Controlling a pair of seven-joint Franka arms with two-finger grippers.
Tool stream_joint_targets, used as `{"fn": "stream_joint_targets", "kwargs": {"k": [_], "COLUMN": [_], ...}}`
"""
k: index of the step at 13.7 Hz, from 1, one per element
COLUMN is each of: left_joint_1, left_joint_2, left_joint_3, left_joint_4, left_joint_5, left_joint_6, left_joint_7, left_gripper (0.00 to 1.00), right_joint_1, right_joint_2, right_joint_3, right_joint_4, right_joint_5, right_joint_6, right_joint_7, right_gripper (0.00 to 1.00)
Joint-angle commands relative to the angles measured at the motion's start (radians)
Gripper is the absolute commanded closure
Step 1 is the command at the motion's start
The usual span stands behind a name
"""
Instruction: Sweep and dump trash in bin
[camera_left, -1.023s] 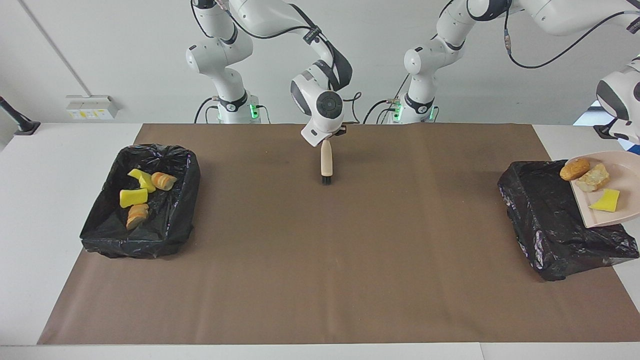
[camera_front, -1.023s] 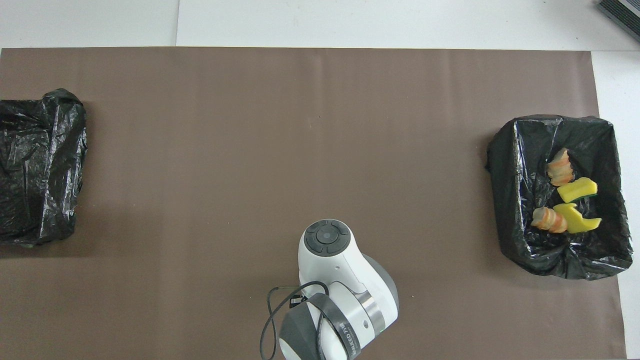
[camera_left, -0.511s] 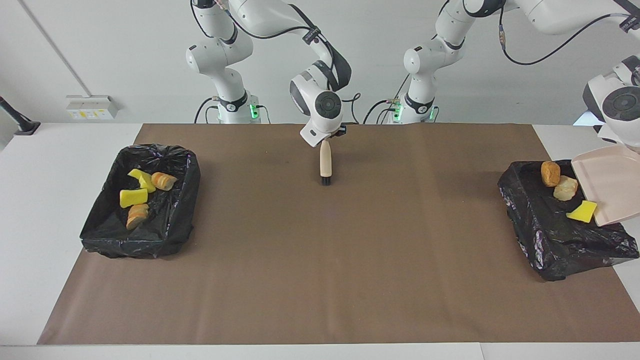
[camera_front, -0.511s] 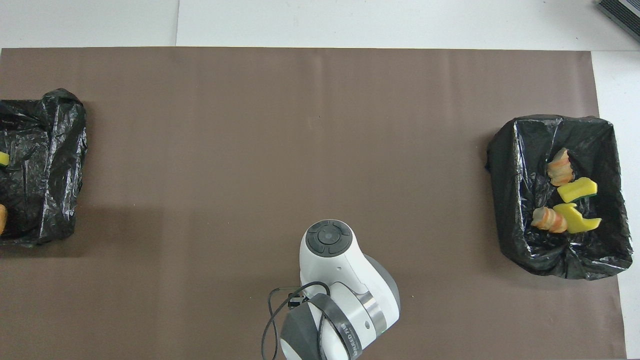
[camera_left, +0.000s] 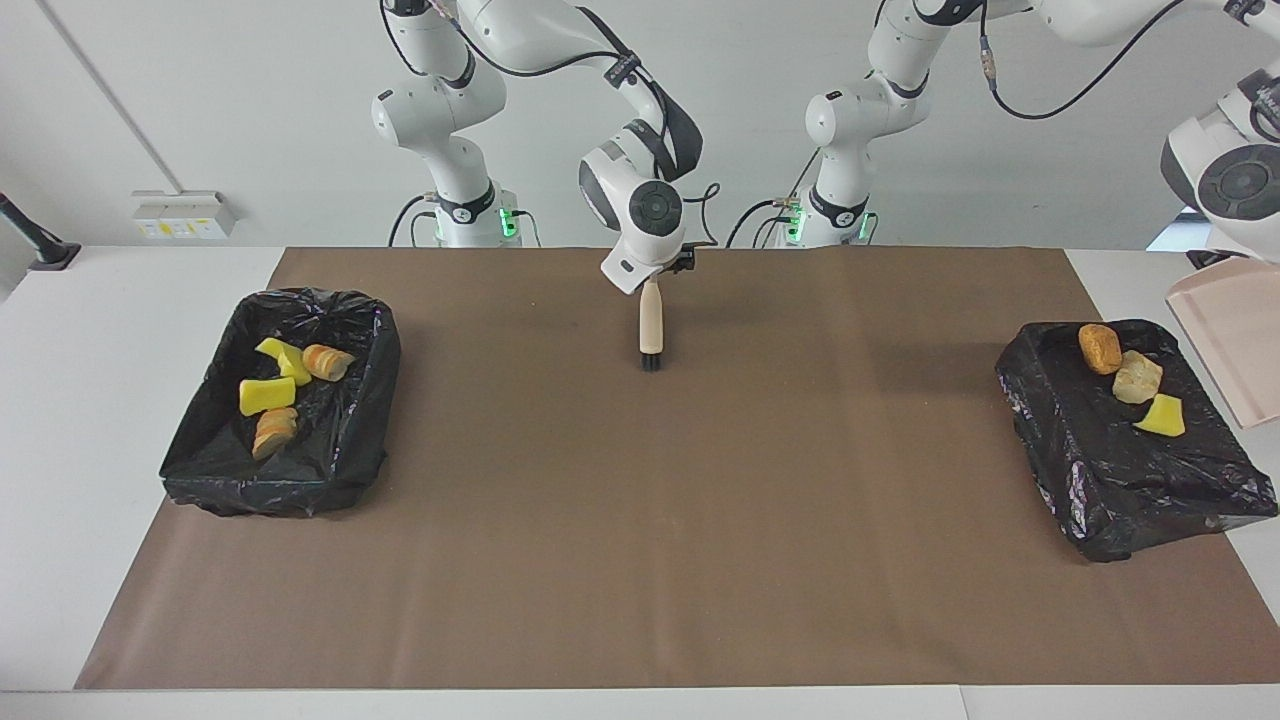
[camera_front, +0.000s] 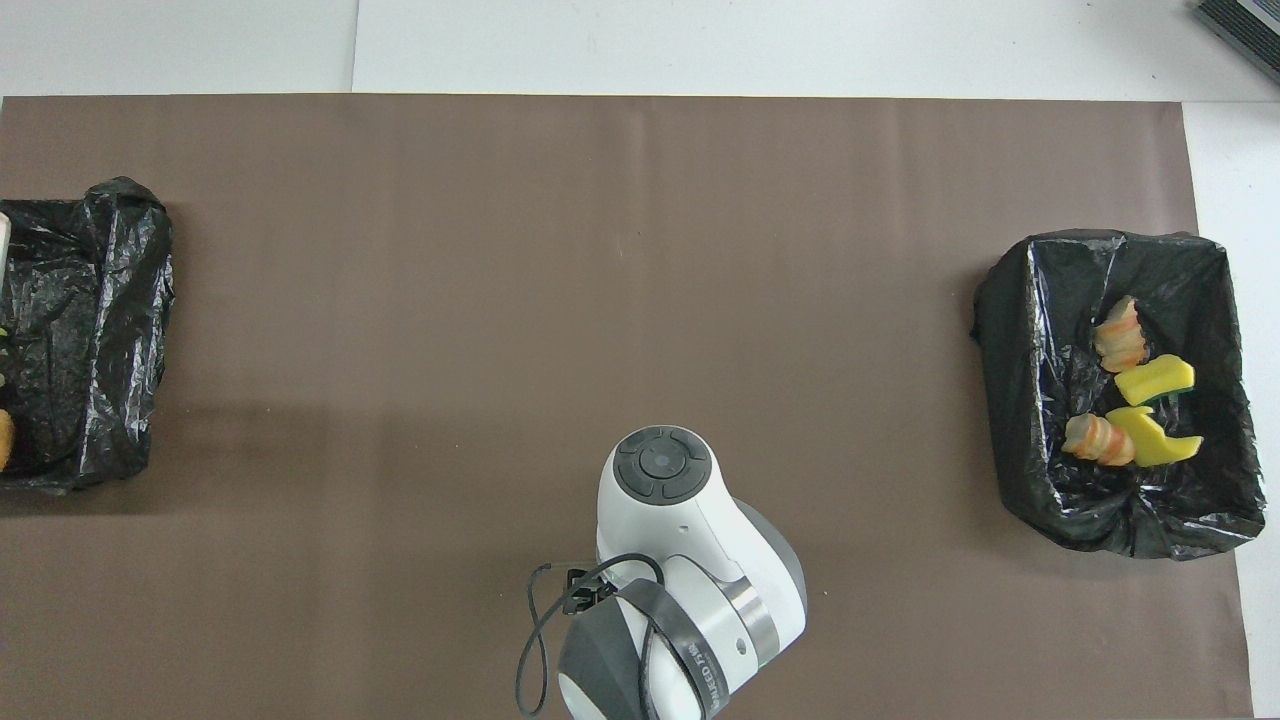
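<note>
Black bin holds three trash lumps | left jaws pinch beige dustpan | right jaws at brush: cannot tell

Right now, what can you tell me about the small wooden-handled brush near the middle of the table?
The small brush with a pale wooden handle and dark bristles lies flat on the brown paper table cover, bristles away from the robots, handle toward them. It sits midway between the table's two ends, close to the robots' edge. The right arm's hand is right at the handle's end; its fingers are hidden, so a grip cannot be confirmed.

Glossy crinkled bin liner, matt mat
</note>
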Motion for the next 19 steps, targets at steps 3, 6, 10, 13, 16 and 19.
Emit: {"fn": "stream_joint_targets", "kwargs": {"k": [3,6,10,13,16,19], "left_joint_1": [-0.175,-0.307,-0.442,-0.51,-0.602,-0.666], "left_joint_2": [0.049,0.12,0.161,0.181,0.201,0.281], "left_joint_3": [0.013,0.013,0.013,0.013,0.014,0.018], "left_joint_4": [0.004,0.004,0.005,0.016,0.031,0.172], "left_joint_5": [-0.209,-0.34,-0.522,-0.675,-0.764,-0.847], "left_joint_6": [-0.085,-0.114,-0.134,-0.131,-0.117,-0.139], "left_joint_7": [-0.271,-0.601,-1.041,-1.293,-1.558,-1.684], "left_gripper": [1.0,1.0,1.0,1.0,1.0,1.0], "right_joint_1": [-0.116,-0.201,-0.319,-0.392,-0.478,-0.561], "right_joint_2": [-0.043,-0.097,-0.155,-0.177,-0.2,-0.2], "right_joint_3": [0.001,0.001,-0.001,-0.002,-0.004,-0.007], "right_joint_4": [0.08,0.085,0.112,0.158,0.248,0.333], "right_joint_5": [-0.043,-0.119,-0.239,-0.27,-0.302,-0.336], "right_joint_6": [-0.012,-0.012,-0.021,-0.045,-0.145,-0.2], "right_joint_7": [-0.039,-0.07,-0.104,-0.125,-0.208,-0.321], "right_gripper": [0.0,0.0,0.0,0.0,0.0,0.0]}}
